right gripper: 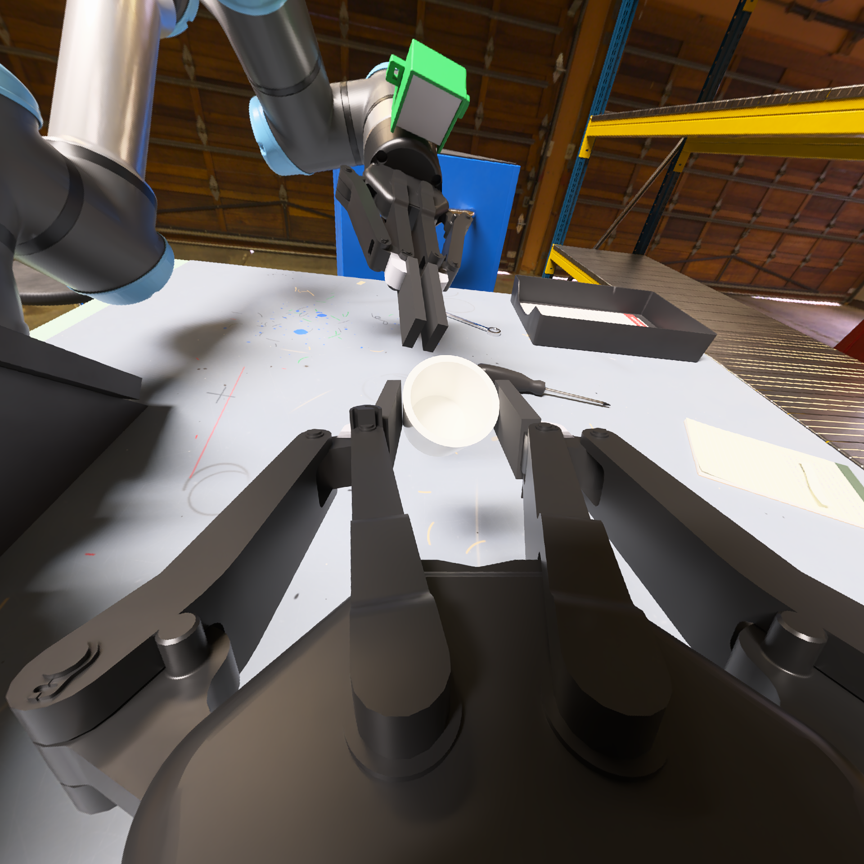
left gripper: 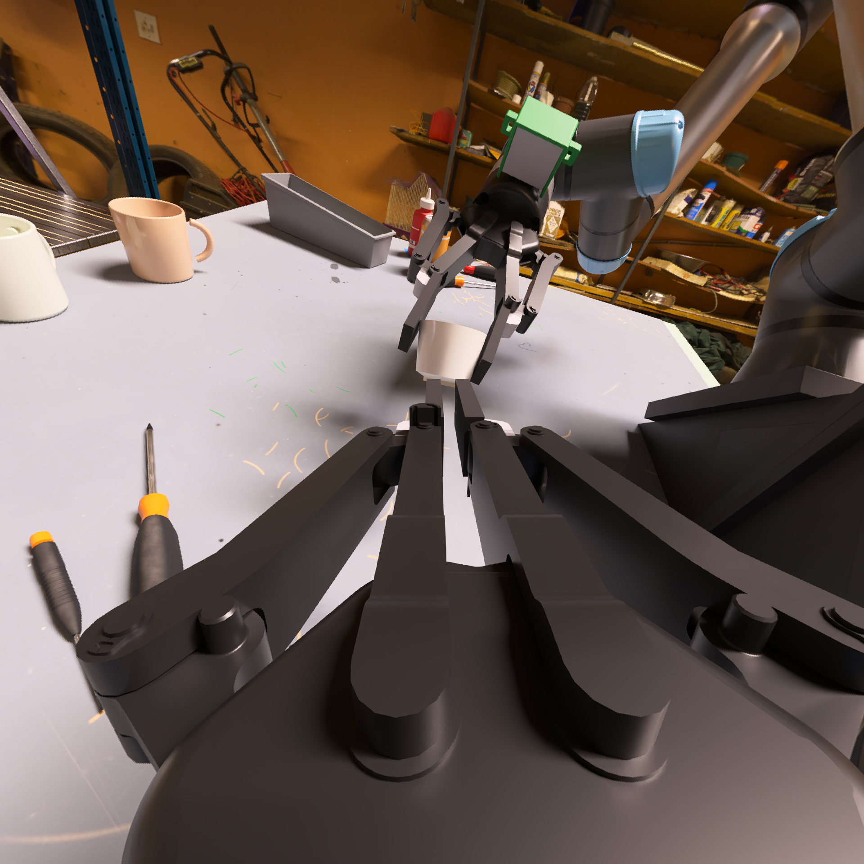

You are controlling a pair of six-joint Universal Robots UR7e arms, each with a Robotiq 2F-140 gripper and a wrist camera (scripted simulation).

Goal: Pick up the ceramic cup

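The white ceramic cup has no handle and sits between the fingers of my right gripper, which is shut on its sides. The cup is tilted with its mouth towards the camera, and its shadow lies apart from it on the grey table, so it looks raised. In the left wrist view the cup hangs in the right gripper, just beyond my left gripper. The left gripper is shut and empty; it also shows in the right wrist view, just behind the cup.
A peach mug, an upturned white cup and a grey bin stand at the far left. Two screwdrivers lie near left. A dark tray, a wrench, a screwdriver and a notepad lie around the cup.
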